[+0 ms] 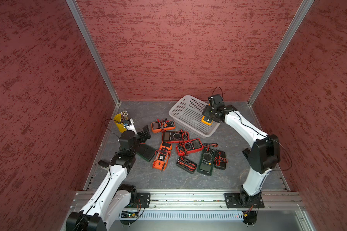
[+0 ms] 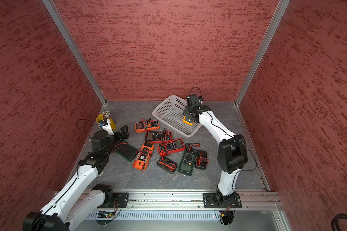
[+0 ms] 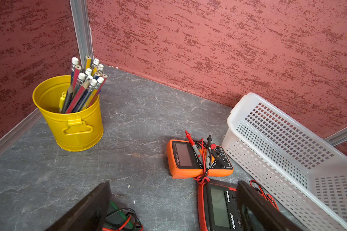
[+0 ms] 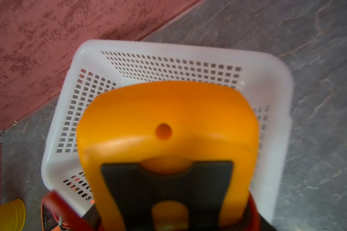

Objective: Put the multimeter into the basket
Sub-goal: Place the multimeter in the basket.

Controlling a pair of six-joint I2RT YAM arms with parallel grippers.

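A yellow-orange multimeter (image 1: pixel 207 120) (image 2: pixel 188 121) hangs over the inside of the white perforated basket (image 1: pixel 177 107) (image 2: pixel 160 109), near its right side. My right gripper (image 1: pixel 207 115) (image 2: pixel 188 116) is shut on it from above. In the right wrist view the multimeter's back (image 4: pixel 168 120) fills the middle, with the basket rim (image 4: pixel 168 45) around it and the fingers hidden behind it. My left gripper (image 1: pixel 145 133) (image 2: pixel 124 132) (image 3: pixel 173 184) stands open with nothing between its fingers, left of the pile and above the table.
Several other multimeters with wound leads lie mid-table: an orange one (image 1: pixel 162 126) (image 3: pixel 196 158), a red-black one (image 1: pixel 174 136) (image 3: pixel 218 206), a green one (image 1: pixel 206 160). A yellow cup of pencils (image 1: pixel 119 122) (image 3: pixel 72 124) stands at the back left. Red walls close three sides.
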